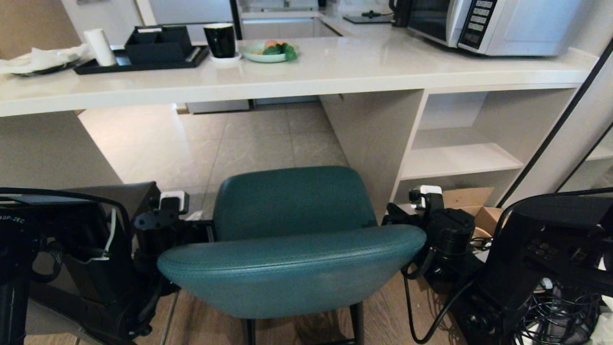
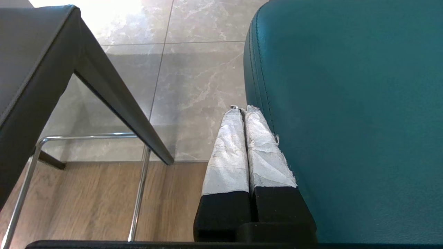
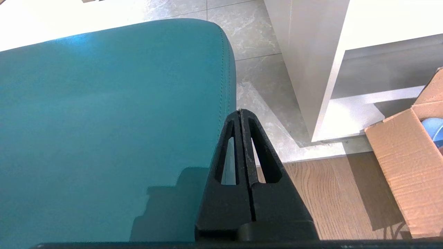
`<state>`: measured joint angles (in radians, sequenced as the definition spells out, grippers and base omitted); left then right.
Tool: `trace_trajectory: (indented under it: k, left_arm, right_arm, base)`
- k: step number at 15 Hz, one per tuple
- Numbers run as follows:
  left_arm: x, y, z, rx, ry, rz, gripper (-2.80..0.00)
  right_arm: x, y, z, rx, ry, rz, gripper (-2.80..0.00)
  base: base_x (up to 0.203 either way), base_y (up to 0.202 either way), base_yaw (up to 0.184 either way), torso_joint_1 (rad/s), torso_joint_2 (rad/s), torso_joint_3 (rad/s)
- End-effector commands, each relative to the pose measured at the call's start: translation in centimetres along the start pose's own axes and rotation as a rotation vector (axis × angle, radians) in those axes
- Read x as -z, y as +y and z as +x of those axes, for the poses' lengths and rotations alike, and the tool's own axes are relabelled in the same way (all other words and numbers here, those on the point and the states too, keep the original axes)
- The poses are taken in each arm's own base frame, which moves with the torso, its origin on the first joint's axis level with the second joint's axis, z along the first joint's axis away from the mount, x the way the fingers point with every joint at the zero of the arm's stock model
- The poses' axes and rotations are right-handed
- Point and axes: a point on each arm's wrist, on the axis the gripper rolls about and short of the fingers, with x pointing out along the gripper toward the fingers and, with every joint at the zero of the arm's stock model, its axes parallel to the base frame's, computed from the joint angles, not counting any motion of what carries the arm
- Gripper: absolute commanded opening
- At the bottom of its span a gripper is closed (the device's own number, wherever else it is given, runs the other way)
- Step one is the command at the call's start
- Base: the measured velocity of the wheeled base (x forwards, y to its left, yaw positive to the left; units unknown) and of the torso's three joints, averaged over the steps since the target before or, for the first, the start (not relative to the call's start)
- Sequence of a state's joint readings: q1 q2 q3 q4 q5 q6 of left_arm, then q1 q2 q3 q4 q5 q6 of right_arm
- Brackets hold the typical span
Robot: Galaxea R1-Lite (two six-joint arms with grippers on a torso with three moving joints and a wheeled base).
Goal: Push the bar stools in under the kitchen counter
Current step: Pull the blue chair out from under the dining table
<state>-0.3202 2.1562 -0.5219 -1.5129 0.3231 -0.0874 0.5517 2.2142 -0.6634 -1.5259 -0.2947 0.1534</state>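
Head view: our left gripper and right gripper, fingers pressed together, flank the centre-frame teal stool; uneven pushing could swing it into the right-hand counter panel.

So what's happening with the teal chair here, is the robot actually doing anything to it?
The robot faces the kitchen counter with the teal stool directly in front of it. Its left gripper and right gripper, both shut, flank the seat, one at each side edge, as if to push it. The stool stands short of the counter, its seat not yet under the slab. The dark-grey stool stands to the left.
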Motion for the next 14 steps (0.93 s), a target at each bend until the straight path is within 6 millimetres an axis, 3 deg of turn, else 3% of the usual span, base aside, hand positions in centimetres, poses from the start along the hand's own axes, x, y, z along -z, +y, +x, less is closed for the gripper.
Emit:
trace_trajectory:
  k: [1, 5, 8, 11, 14]
  left_arm:
    - [-0.4, -2.3, -1.0, 0.075, -0.026, -0.003, -2.80]
    - [-1.4, 0.2, -0.3, 0.001, -0.051, -0.022, -2.80]
    - [-2.1, 2.0, 0.6, -0.059, -0.084, -0.044, -2.80]
    - [-4.0, 1.8, 1.3, -0.061, -0.164, -0.086, -2.80]
    - [-4.5, 1.8, 1.3, -0.058, -0.179, -0.097, -2.80]
  right_arm:
    - [-0.3, 0.4, -0.5, -0.011, -0.004, 0.002, -2.80]
    - [-1.9, -1.6, -0.4, 0.045, -0.044, 0.008, -2.80]
    - [-2.1, -2.8, -0.6, 0.081, -0.039, 0.006, -2.80]
    - [-2.8, -2.8, -0.1, 0.102, -0.079, 0.018, -2.80]
    - [-4.0, -2.4, 0.7, 0.098, -0.135, 0.032, -2.80]
  base:
    - [0.000, 0.000, 0.000, 0.000, 0.00, 0.000]
    - [0.000, 0.000, 0.000, 0.000, 0.00, 0.000]
    - [0.000, 0.000, 0.000, 0.000, 0.00, 0.000]
    - [0.000, 0.000, 0.000, 0.000, 0.00, 0.000]
    - [0.000, 0.000, 0.000, 0.000, 0.00, 0.000]
